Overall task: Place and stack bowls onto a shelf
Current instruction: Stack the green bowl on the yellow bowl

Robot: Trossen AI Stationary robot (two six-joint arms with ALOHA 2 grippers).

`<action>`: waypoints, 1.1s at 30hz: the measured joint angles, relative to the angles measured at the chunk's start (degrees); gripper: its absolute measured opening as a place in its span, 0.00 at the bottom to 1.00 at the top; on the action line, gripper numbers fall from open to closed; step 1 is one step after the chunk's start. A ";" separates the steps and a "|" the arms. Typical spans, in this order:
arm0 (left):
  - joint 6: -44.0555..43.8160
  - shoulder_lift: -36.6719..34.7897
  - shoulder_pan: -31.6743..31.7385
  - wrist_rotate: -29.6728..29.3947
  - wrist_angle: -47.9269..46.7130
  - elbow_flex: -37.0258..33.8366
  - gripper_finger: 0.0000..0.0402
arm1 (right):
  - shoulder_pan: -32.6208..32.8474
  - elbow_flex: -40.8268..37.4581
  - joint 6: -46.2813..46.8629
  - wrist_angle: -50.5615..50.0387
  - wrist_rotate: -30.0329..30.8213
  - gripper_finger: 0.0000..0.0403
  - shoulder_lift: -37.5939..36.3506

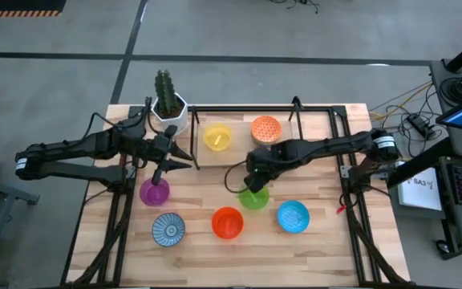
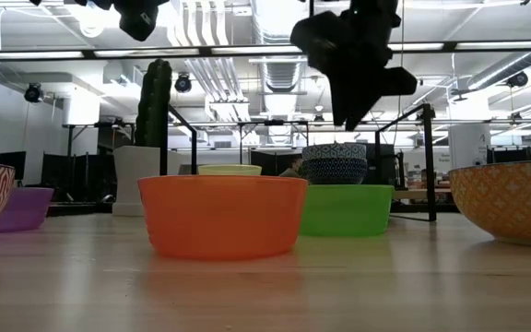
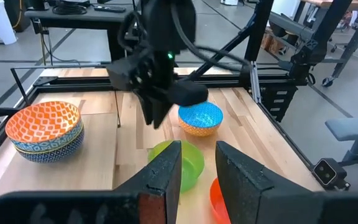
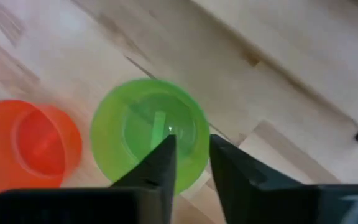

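Right gripper (image 1: 253, 183): hangs above the small round green plastic bowl (image 1: 254, 197) – fingers a narrow gap apart, nothing between them.
Green bowl: on the tabletop (image 1: 319, 241) just in front of the shelf, directly under the right jaws, beside the round orange-red plastic bowl (image 1: 227, 222).
Left gripper (image 1: 162, 165): held high, pointing sideways, fingers slightly parted, empty.
Low light-wood shelf on a black frame (image 1: 239, 148): carries the round yellow bowl (image 1: 217, 136) and an orange-patterned bowl (image 1: 266, 128) – the latter stacked on a blue-patterned one.
Front row: white bowl with blue radial pattern (image 1: 168, 229), blue bowl (image 1: 293, 216) with an orange-patterned outside.

Bowls (image 1: 228, 222) on wooden table (image 1: 319, 249)
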 joint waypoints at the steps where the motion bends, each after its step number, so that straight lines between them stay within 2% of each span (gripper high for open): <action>1: 0.20 0.00 0.01 0.01 -0.01 -0.03 0.20 | 0.40 0.00 0.22 0.06 0.10 0.26 0.66; 5: 0.62 0.00 0.02 0.01 -0.24 -0.05 0.20 | 1.28 -0.02 0.93 0.18 0.28 0.40 3.75; 9: 1.55 -0.01 0.02 0.00 -0.24 -0.05 0.20 | 1.25 -0.02 0.98 0.22 0.68 0.48 6.90; 17: 2.09 -0.02 0.02 0.00 -0.24 -0.05 0.20 | 0.88 -0.04 0.85 0.13 0.78 0.49 11.78; 23: 2.15 -0.02 0.00 -0.01 -0.22 -0.05 0.20 | 0.75 -0.11 0.06 0.44 1.19 0.40 14.46; 31: 2.15 -0.02 0.00 -0.01 -0.08 -0.05 0.20 | 0.73 -0.17 -0.76 0.81 2.17 0.08 15.06; 33: 2.15 -0.02 0.02 -0.01 0.02 -0.05 0.20 | 0.73 -0.16 -0.82 0.98 2.16 0.04 14.84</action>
